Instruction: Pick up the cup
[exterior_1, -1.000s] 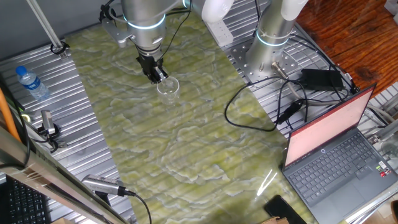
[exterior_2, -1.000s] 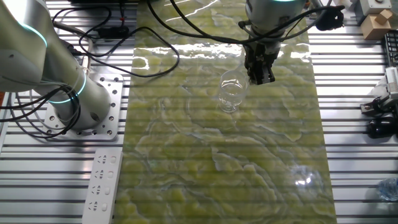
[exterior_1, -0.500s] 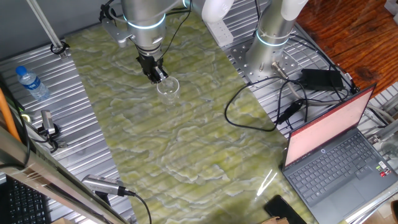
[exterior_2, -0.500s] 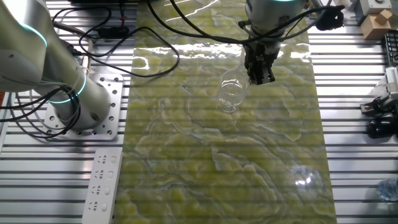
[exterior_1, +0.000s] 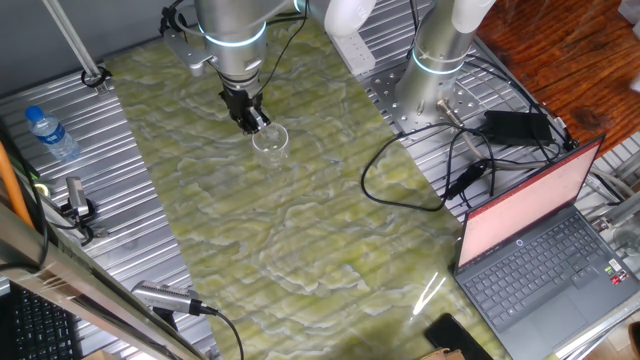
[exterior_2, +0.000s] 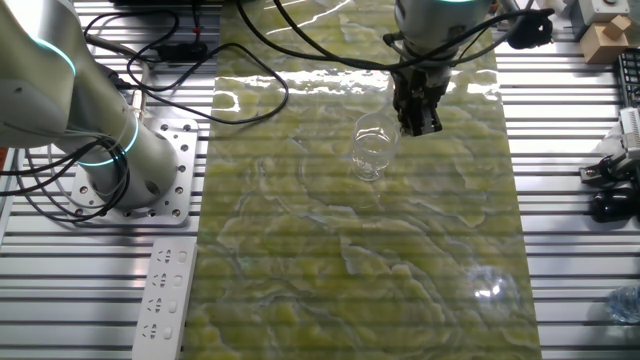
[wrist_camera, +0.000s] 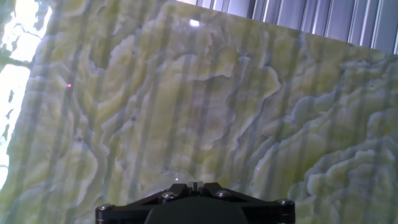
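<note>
The cup is small, clear and nearly colourless, over the green marbled mat. My gripper stands over its rim on one side, fingers pinched together, clear of the cup. In the other fixed view the cup is upright to the lower left of my gripper. I cannot tell whether its base touches the mat. In the hand view my gripper shows narrowly closed jaws with a thin pale strip between them, and a faint curve of the cup beside them.
A water bottle with a blue cap lies on the metal table at the left. A second arm's base, black cables and an open laptop are at the right. A power strip lies beside the mat.
</note>
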